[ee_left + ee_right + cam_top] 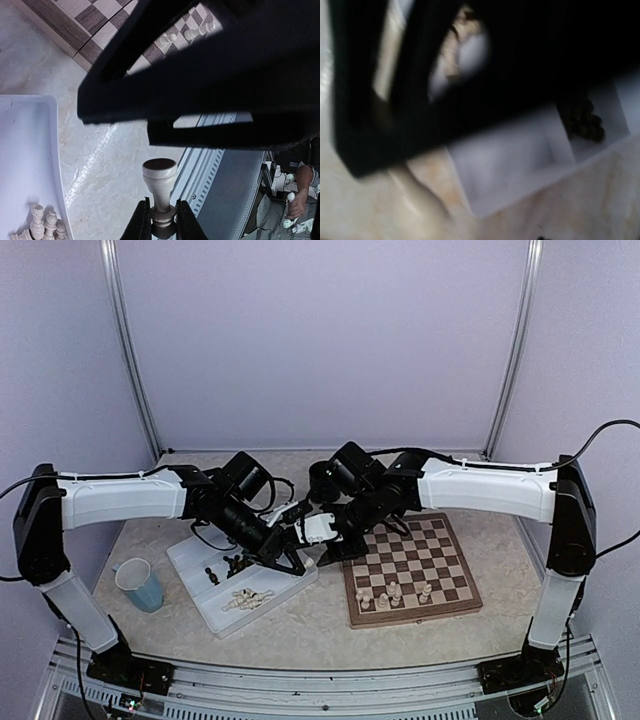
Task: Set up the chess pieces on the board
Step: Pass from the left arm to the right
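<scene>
While the two arms meet above the tabletop (320, 625), a cream turned wooden chess piece (160, 180) with a dark round base is clamped by its head end between the left fingers (141, 225). They are closed tight on it, its base turned toward the camera. It hangs over bare tabletop, between the square wooden chessboard with brown and tan checks (445, 550) on the right and the white divided plastic tray (190, 562) on the left.

Only the left wrist view shows this grip clearly. In that view the right fingers (215, 90) fill the upper part as a broad black shape close over the piece. They stand about half open, but whether they touch it cannot be told. The right wrist view is badly blurred and gives a cream piece and tray compartments, one holding dark brown pieces (580, 117).

From the top view, about five cream pieces (395, 593) stand near the board's near left corner. The tray holds dark pieces in a far compartment and a heap of loose cream pieces (243, 600) in a nearer one. A light blue cup (140, 585) stands left of the tray. The left wrist view alone shows a person in striped clothing (295, 210) beyond the tabletop's near edge.
</scene>
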Robot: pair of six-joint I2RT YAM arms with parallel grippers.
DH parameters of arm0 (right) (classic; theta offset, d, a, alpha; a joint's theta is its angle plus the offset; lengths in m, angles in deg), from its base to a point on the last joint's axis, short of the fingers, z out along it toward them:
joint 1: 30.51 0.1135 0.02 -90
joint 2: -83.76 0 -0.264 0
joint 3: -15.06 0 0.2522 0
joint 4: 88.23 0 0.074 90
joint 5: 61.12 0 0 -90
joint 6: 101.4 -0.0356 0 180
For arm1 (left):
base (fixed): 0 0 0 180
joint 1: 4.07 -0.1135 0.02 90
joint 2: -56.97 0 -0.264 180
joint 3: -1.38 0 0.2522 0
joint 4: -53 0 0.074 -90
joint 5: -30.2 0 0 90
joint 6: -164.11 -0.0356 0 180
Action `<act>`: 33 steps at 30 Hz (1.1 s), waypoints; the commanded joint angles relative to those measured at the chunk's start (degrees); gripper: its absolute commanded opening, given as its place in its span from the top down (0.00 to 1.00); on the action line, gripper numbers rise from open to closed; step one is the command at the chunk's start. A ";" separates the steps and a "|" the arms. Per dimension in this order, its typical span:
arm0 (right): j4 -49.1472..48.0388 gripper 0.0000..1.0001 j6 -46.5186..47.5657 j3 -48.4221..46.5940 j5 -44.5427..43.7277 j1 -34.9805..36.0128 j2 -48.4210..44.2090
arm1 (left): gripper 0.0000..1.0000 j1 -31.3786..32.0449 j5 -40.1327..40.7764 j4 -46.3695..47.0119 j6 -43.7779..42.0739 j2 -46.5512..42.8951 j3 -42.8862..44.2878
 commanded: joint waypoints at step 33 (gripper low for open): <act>5.84 0.68 -0.93 -0.11 10.79 1.89 -2.77 | 0.89 -3.36 -17.29 15.99 4.79 1.43 -5.22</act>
